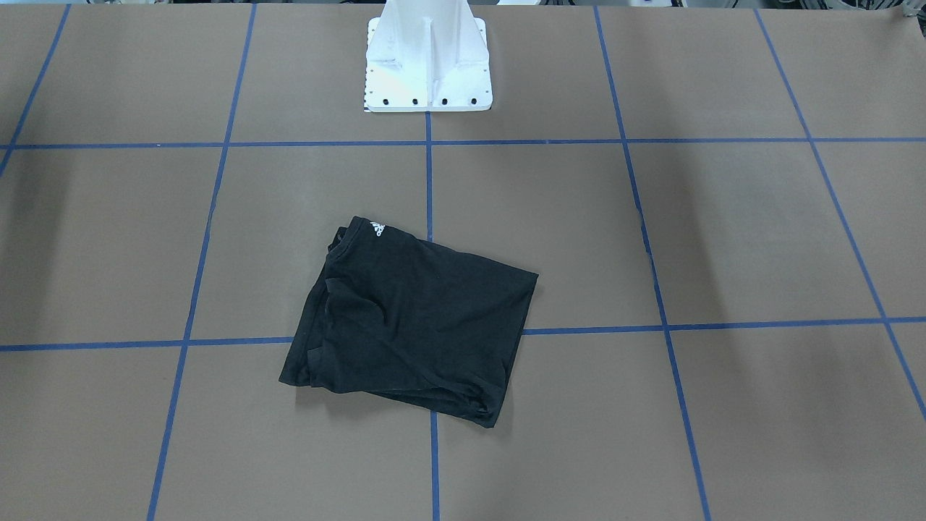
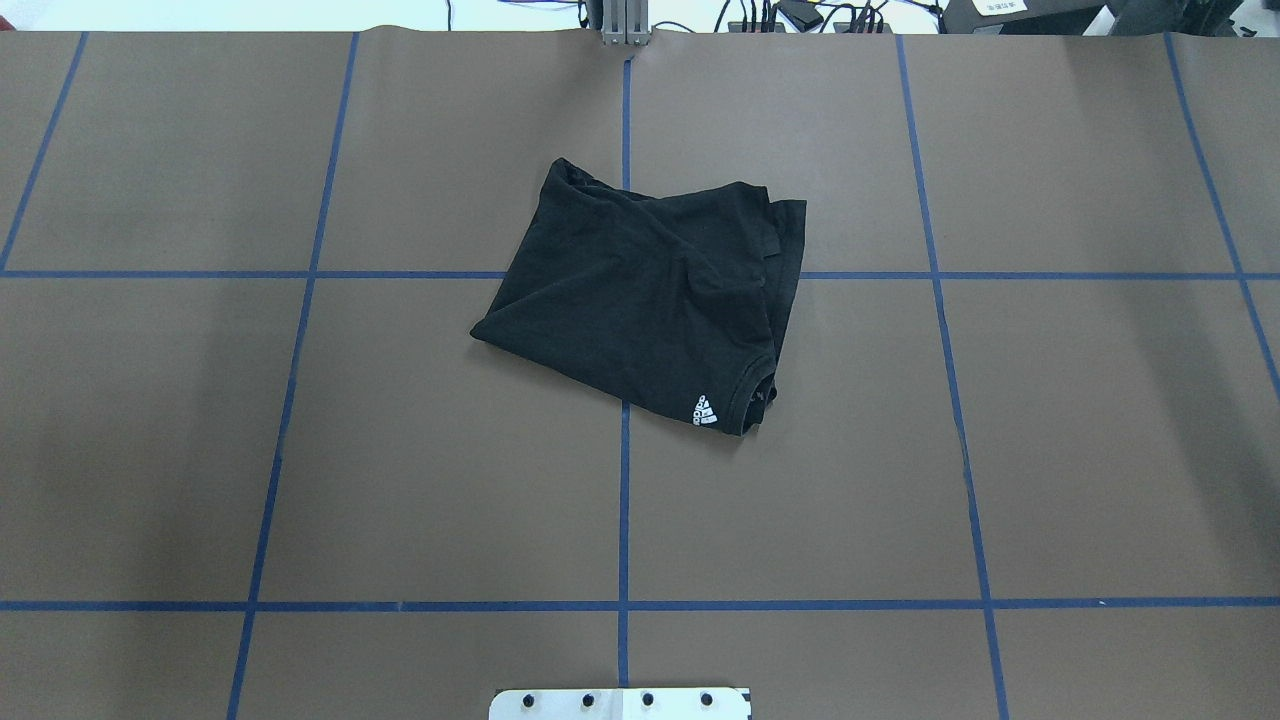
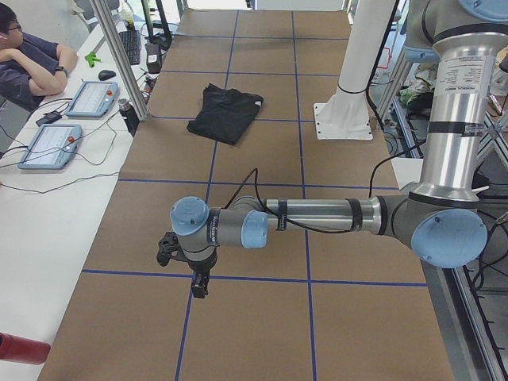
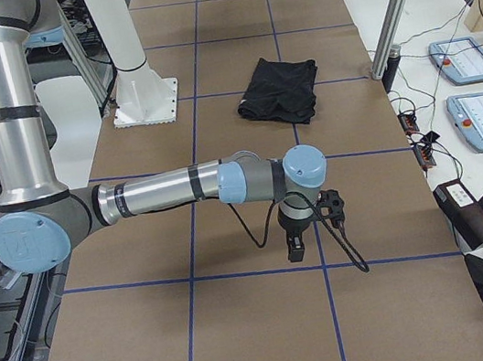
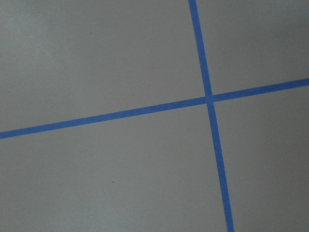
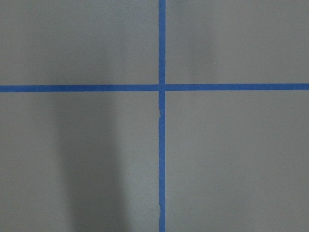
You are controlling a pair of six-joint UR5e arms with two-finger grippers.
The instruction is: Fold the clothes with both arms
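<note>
The clothes are one black T-shirt [image 1: 412, 325] lying folded into a rough rectangle near the table's middle, white collar logo [image 2: 705, 410] facing up; its chest graphic is hidden. It also shows in the side views [image 3: 226, 111] [image 4: 280, 91]. Both arms are far from it, at opposite table ends. My left gripper [image 3: 198, 286] hangs well above the table, pointing down at a tape line; whether it is open or shut I cannot tell. My right gripper [image 4: 295, 247] hangs likewise at the other end, state unclear. Both wrist views hold only brown table and blue tape crosses.
The white pedestal [image 1: 428, 65] stands at the robot side of the table. A seated person [image 3: 28, 67] and control tablets [image 3: 51, 145] are on a white side bench. Aluminium posts [image 4: 394, 11] rise at the table's far edge. A red item [image 3: 20, 349] lies near the left end.
</note>
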